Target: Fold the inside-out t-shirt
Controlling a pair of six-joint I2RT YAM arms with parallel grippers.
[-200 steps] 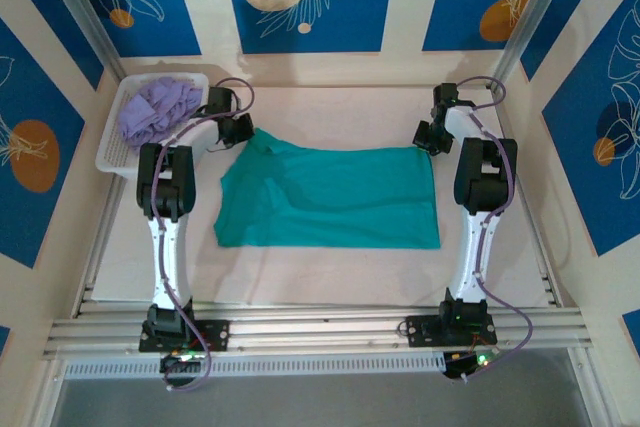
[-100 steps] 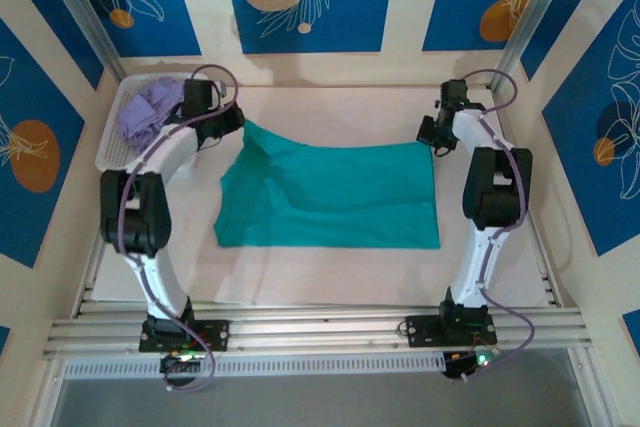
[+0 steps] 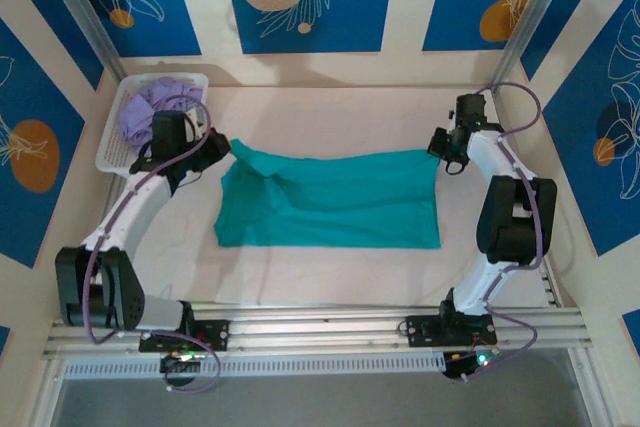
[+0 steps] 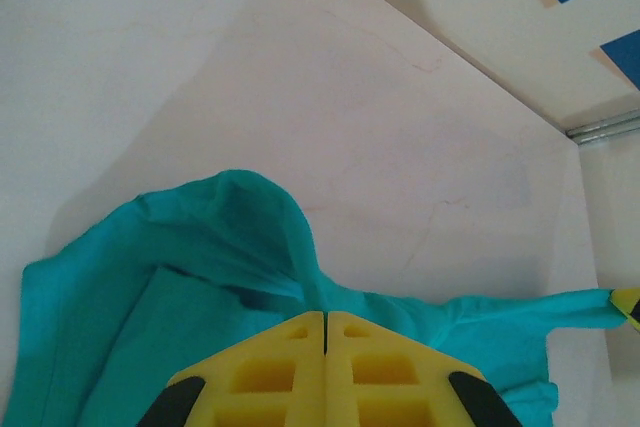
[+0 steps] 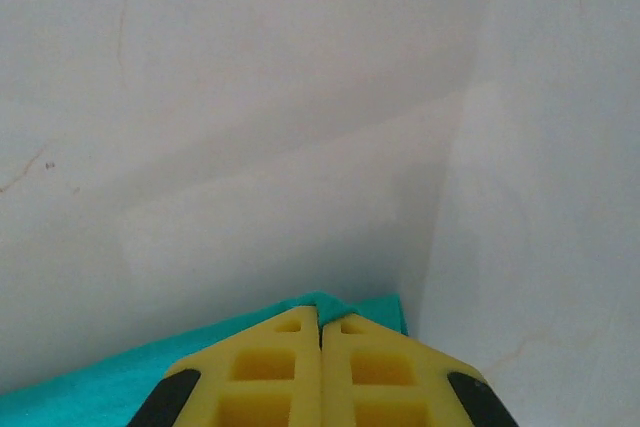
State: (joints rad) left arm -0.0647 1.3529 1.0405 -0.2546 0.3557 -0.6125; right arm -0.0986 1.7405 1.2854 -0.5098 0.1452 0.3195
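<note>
Top external view: the inside-out t-shirt [image 3: 330,202] lies spread on the table [image 3: 330,112], just right of the white basket [image 3: 103,159], with its far edge drawn fairly straight. The left gripper [image 3: 224,145], jaws fully closed, pinches the far corner nearest the basket. The right gripper [image 3: 439,153], likewise closed, pinches the far corner farthest from the basket. Judged step: tension the far edge, then fold it over. Raise both corners together at equal height, apply even tension, and route the left arm clear of the basket and its lavender garment [image 3: 140,112].
</note>
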